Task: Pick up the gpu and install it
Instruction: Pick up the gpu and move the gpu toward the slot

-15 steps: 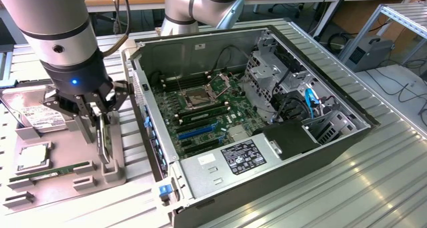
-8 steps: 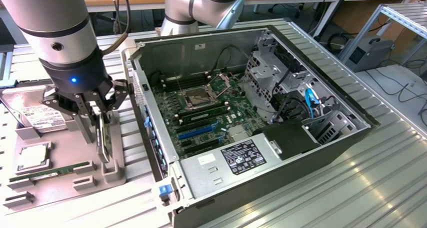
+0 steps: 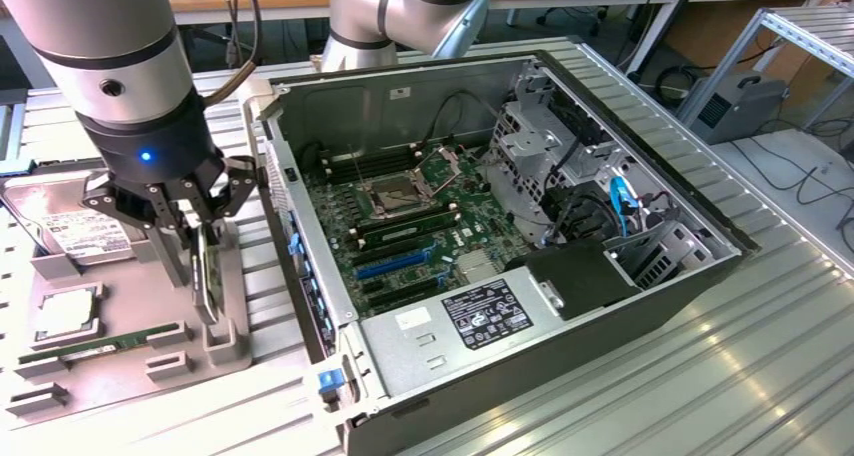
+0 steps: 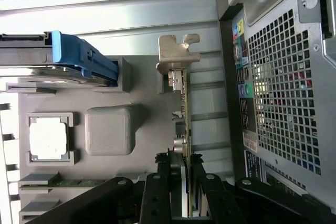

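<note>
one grey robot arm point(image 3: 114, 66) reaches down at the exterior view's left, its hand point(image 3: 196, 294) lowered over a grey parts tray point(image 3: 127, 376) that lies on the ribbed metal worktop point(image 3: 747, 376). the gpu point(image 3: 203, 271) hangs on edge above the side of the tray nearest the computer case point(image 3: 400, 86), its lower end lifted clear of the tray's slot blocks. the hand is clenched on the gpu, one finger against each face. further toward the exterior view's left the tray carries a hard drive point(image 3: 74, 231) with a white label, a square cpu point(image 3: 64, 314) and a narrow green memory stick point(image 3: 100, 344). the case lies open just beside the tray, with its motherboard point(image 3: 414, 236) exposed. in the wrist view the gpu point(image 4: 184, 114) shows edge-on as a thin strip running away from the camera, ending in its silvery metal bracket point(image 4: 177, 56). the hand point(image 4: 182, 157) grips the near end of the card, and its black fingers point(image 4: 157, 192) press in from both sides. beside the card lie the tray point(image 4: 147, 82), the hard drive point(image 4: 31, 56) with a blue rail, the cpu point(image 4: 49, 137) and the memory stick point(image 4: 65, 182). on the card's other side stands the perforated rear panel point(image 4: 283, 93) of the case, close to the card but apart from it.
</note>
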Action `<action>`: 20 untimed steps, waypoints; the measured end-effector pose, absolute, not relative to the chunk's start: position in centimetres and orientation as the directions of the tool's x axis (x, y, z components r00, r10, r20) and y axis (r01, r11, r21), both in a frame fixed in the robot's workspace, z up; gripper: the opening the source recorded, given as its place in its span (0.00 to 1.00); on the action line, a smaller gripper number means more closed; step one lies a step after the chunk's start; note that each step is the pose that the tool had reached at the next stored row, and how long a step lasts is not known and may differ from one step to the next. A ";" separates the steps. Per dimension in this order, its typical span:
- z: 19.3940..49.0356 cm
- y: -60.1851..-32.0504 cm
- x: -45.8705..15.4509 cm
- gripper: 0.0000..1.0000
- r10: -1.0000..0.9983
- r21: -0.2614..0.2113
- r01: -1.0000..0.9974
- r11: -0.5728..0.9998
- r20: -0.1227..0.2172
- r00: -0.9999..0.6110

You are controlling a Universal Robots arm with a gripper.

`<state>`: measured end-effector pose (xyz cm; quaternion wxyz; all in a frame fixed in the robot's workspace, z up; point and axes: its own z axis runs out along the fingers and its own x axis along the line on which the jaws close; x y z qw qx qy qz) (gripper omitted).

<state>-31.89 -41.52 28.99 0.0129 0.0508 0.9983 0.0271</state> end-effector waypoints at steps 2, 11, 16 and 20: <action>29.1 -41.5 -31.9 0.27 0.102 0.056 0.101 0.993 -0.023 -0.995; 29.6 -41.5 -31.9 0.27 0.102 0.056 0.101 0.993 -0.023 -0.995; 29.8 -41.5 -31.9 0.27 0.102 0.056 0.101 0.993 -0.023 -0.995; 30.0 -41.5 -31.9 0.27 0.102 0.056 0.101 0.993 -0.023 -0.995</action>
